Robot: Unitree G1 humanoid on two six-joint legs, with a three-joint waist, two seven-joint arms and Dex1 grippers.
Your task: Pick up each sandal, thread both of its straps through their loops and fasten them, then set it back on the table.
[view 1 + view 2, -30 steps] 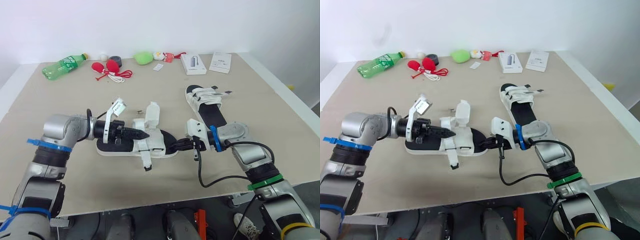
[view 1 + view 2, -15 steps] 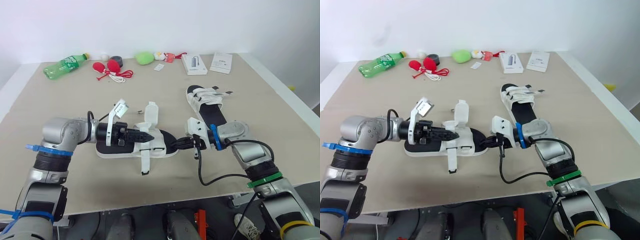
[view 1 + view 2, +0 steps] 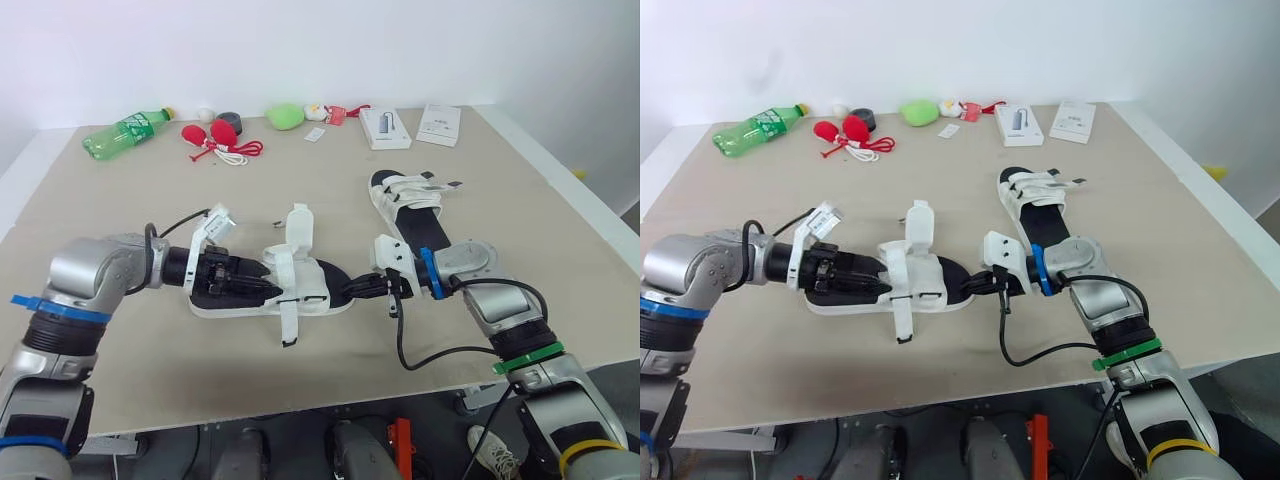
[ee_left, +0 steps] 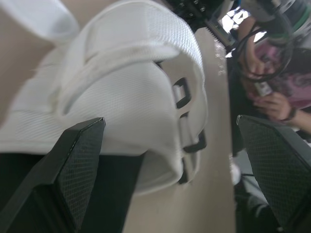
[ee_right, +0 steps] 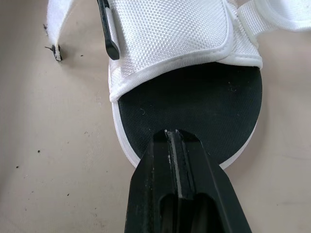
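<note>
Two sandals counted on the table. Found the near sandal lying flat between the grippers, heel end at the left gripper, toe under the right gripper. Noted both straps undone: the upright strap standing just beyond the left fingertips, the loose strap trailing away on their other side. Saw the left fingers spread wide to either side of the white upper, close to its black loops — judged as lining up on a strap, nothing gripped yet. Saw the right fingers pressed together, tips down on the toe of the black footbed — judged as pinning the sandal against sliding. Spotted the second sandal just beyond the right gripper, straps laid across it; could not tell whether fastened.
</note>
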